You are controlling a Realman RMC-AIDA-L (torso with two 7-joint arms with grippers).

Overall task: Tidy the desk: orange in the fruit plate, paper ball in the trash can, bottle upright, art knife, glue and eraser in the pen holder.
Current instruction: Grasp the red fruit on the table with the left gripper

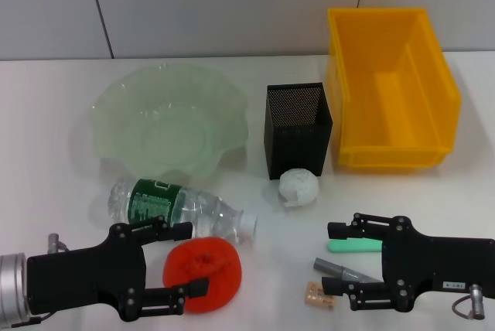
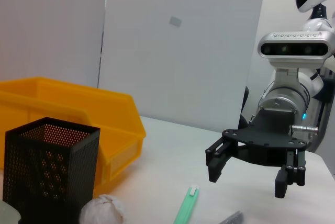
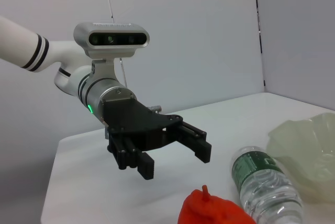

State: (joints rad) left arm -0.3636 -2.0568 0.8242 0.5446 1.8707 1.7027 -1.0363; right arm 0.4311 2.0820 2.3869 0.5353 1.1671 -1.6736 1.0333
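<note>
Orange [image 1: 203, 274] is lying on the table [image 1: 46, 114] just in front of the toppled water bottle [image 1: 180, 209]; I'm seeing my left end effector [image 1: 189, 258] gaping wide around it, fingers not touching. My right end effector [image 1: 334, 262] is hovering wide over the green art knife [image 1: 354, 245], grey glue stick [image 1: 346, 272] and eraser [image 1: 319, 297].

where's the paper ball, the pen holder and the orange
paper ball [image 1: 298, 186], head view, middle of the crumpled white ball
pen holder [image 1: 298, 131], head view, front mesh wall of the black box
orange [image 1: 203, 264], head view, centre of its top
</note>
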